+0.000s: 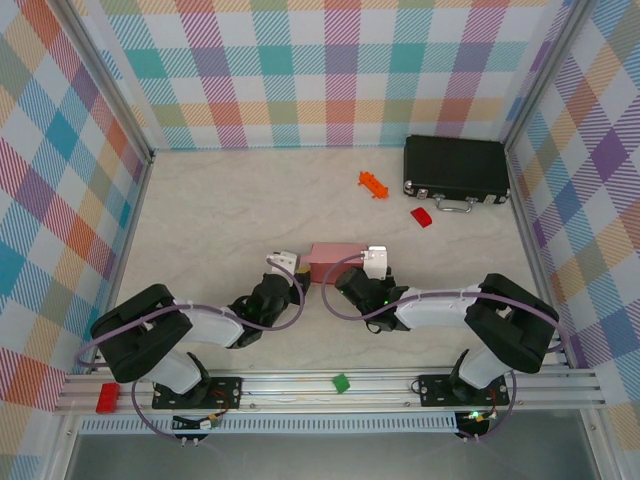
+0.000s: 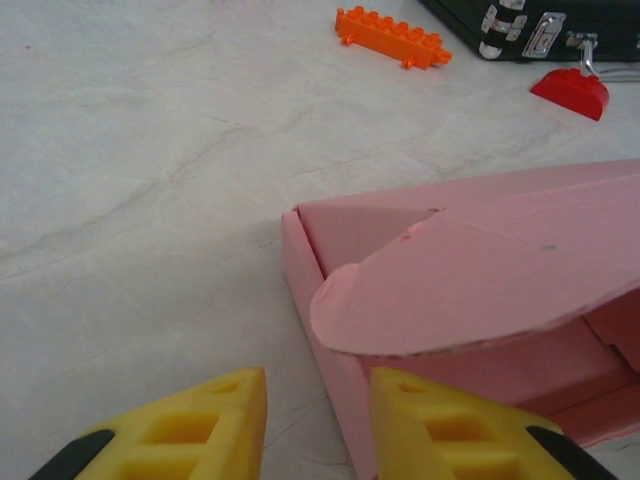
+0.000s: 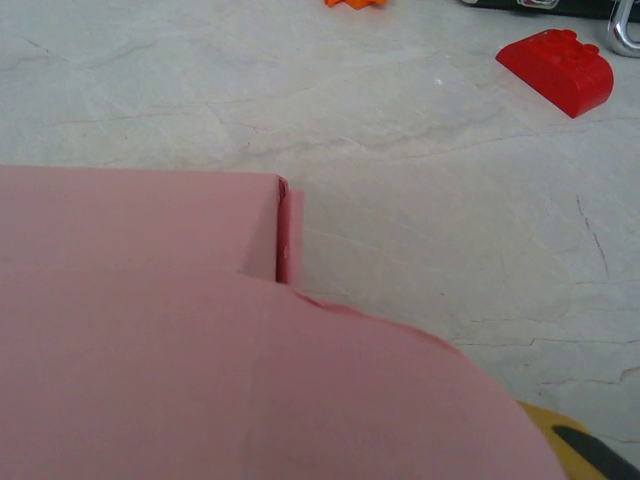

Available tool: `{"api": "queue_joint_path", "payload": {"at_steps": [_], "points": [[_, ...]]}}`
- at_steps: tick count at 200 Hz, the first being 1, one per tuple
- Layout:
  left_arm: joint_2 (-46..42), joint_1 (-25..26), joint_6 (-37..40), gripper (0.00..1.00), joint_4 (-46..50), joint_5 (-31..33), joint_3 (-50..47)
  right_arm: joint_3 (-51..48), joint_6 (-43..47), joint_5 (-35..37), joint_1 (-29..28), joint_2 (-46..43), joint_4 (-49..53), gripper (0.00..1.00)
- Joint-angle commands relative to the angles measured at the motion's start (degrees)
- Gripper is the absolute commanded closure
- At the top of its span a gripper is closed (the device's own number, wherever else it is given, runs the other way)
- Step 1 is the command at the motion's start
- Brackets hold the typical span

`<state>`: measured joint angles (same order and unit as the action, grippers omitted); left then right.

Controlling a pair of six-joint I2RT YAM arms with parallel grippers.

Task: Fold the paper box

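Centrally, the paper box is lying on the bench, bracketed end to end by the two arms: the left jaws are sitting at its left end and the right jaws at its right end. Judging by its shape, the walls are already standing and the step in hand is the closing of the lid. The rounded tuck flap is hovering above the open tray rather than sitting inside it. The next move is probably calling for one arm to steady the body while the other presses the lid down and guides the flap inside the wall, gently, since thin card creases easily.

Left wrist view: the yellow fingertips are standing apart. The near corner of the box is running down just beside the inner face of the right-hand one, bare bench is showing in the gap, and nothing is being clamped. This view is also revealing the raised lid and the hollow beneath it, which the overhead view is flattening into a plain pink rectangle.

Right wrist view: pink card is lying close under the lens, a narrow side tab is showing at a corner of the box, and one yellow finger is peeking out beyond the card. The right jaws are apart, not gripping.

Overhead view: this is supplying the layout, with a black case at the far right and an orange brick and a red brick near it, all well apart from the box.
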<state>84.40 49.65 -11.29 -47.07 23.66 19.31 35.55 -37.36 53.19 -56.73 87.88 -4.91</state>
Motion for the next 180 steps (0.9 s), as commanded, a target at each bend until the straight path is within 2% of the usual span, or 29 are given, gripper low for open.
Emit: {"api": "queue_joint_path", "payload": {"at_steps": [1, 41, 63, 97, 153, 180], "points": [[-2.6, 0.9, -0.4, 0.65, 1.1, 0.7, -1.2, -0.7, -0.7, 1.7, -0.6, -2.2, 2.5, 0.56], [-4.9, 0.9, 0.1, 0.61, 2.8, 0.9, -1.9, -1.8, -0.4, 1.6, -0.9, -4.6, 3.8, 0.48], [-5.9, 0.9, 0.2, 0.5, 3.8, 0.2, -2.5, -1.7, 0.5, 1.5, -1.1, -5.3, 5.3, 0.44], [-9.0, 1.0, 0.5, 0.45, 5.9, -0.6, -3.9, -2.0, 2.4, -0.2, -1.6, -6.5, 6.8, 0.39], [-17.8, 1.0, -1.0, 0.38, 15.8, -2.0, -5.2, -4.2, 4.3, -6.6, -1.7, -10.8, 8.8, 0.34], [-24.2, 1.0, -3.1, 0.35, 22.4, 0.0, -6.2, -5.3, 3.1, -7.6, -1.7, -13.7, 13.0, 0.32]]}}
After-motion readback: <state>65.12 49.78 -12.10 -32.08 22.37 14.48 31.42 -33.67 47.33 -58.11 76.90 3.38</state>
